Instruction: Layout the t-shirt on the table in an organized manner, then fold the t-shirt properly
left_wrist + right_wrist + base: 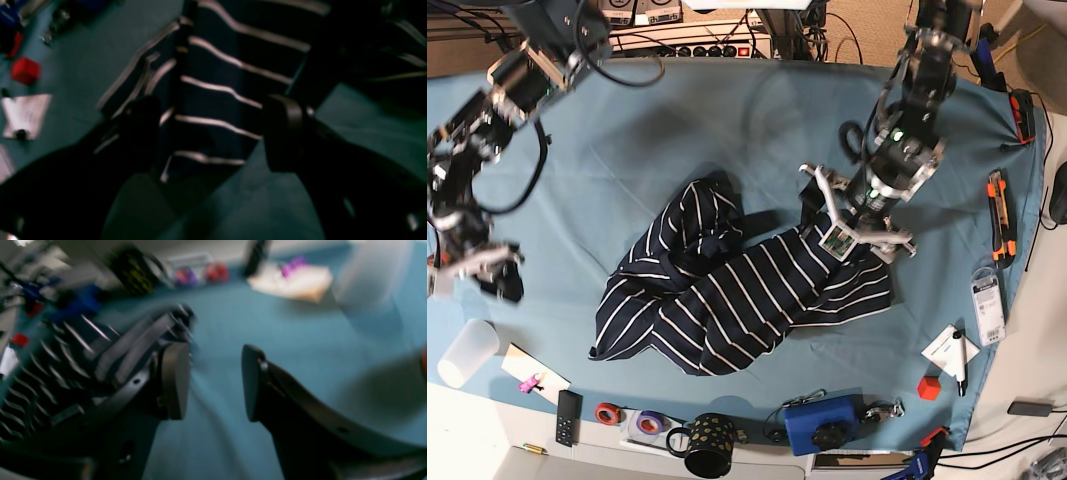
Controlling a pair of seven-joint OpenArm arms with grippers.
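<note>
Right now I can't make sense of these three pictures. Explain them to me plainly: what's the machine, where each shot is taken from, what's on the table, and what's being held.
This is a robot with two arms over a table draped in teal cloth. One picture looks down from above; the other two come from cameras on the wrists, so you see each gripper's dark fingers up close.

A crumpled striped t-shirt lies mid-table. The left gripper hangs over its edge, open, with fabric showing between the fingers but not pinched. The right gripper is off to the side, open and empty.

Along the near edge sit a plastic cup, tape rolls, a spotted mug and a blue box. Nothing is held.
</note>
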